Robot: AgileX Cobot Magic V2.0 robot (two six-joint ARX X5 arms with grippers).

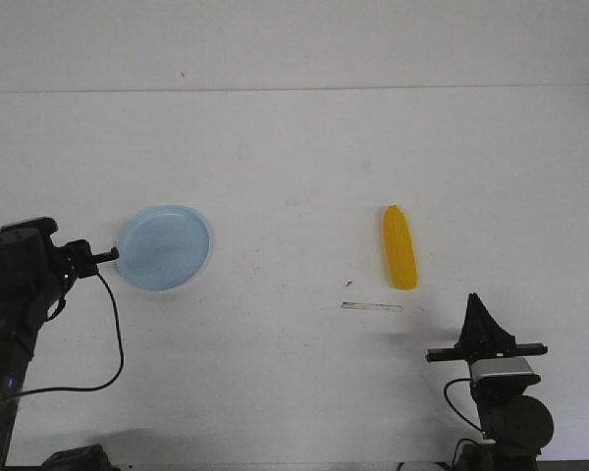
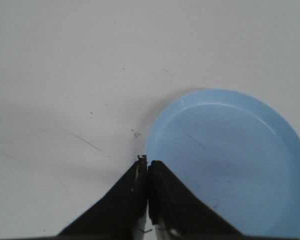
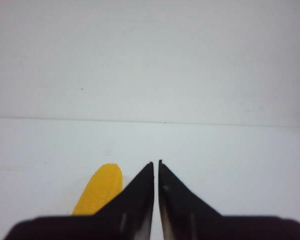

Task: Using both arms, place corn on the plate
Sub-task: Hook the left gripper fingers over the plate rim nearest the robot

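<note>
The left arm (image 1: 20, 285) sits low at the left with its gripper (image 2: 147, 162) pressed together, fingers touching at the tips, while the right arm (image 1: 506, 412) rests low at the right, its gripper (image 3: 156, 164) likewise closed and empty.

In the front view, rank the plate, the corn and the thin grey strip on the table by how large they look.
1. plate: largest, round and wide.
2. corn: shorter than the plate's width.
3. grey strip: smallest; a thin sliver, somewhat shorter than the corn.
</note>
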